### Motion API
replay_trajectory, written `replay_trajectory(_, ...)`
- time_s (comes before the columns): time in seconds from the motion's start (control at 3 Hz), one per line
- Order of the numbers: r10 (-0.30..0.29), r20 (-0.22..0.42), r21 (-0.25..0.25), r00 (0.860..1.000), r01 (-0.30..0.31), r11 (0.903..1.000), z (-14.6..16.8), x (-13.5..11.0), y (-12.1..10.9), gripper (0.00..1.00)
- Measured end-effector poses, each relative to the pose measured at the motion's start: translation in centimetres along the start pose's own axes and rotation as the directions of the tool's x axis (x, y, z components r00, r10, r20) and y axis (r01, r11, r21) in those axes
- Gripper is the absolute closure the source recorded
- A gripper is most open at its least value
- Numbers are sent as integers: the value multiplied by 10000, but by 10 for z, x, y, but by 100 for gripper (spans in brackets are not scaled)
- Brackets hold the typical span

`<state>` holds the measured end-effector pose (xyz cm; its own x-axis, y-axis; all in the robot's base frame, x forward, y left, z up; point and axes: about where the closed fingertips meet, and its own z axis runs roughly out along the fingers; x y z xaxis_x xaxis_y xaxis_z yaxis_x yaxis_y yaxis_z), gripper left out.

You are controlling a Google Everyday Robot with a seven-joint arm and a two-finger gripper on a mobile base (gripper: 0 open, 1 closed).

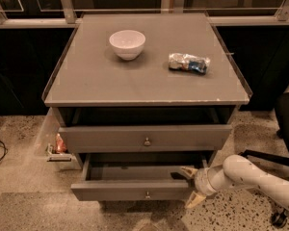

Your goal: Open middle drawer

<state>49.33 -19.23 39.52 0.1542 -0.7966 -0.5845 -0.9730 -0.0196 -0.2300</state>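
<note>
The middle drawer (pixel 115 190) is a grey flat front with a small round knob (pixel 147 195). It stands pulled well out below the upper drawer (pixel 101 138), and its dark inside shows. My gripper (pixel 190 186) is at the right end of the middle drawer's front. It is open, with one pale fingertip (pixel 186 170) behind the front, inside the drawer, and the other (pixel 193 202) before it. The white arm (pixel 250 174) comes in from the lower right.
A white bowl (pixel 127 43) and a crumpled snack bag (pixel 188 62) lie on the grey cabinet top (pixel 86 81). A black chair (pixel 286 124) stands at the right. A small object (pixel 59 145) leans by the cabinet's left side, on the speckled floor.
</note>
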Motion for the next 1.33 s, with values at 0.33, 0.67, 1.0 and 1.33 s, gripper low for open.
replay_trajectory(0.33,0,92,-28,10000,1,10000,-3,2,7,42)
replay_trajectory(0.67,48,211,-152,9998,-45,9999,-3,5,17,65)
replay_trajectory(1.0,59,267,-220,9996,-53,9997,-10,6,32,88)
replay_trajectory(1.33,46,273,-225,9996,-40,9997,-10,5,33,100)
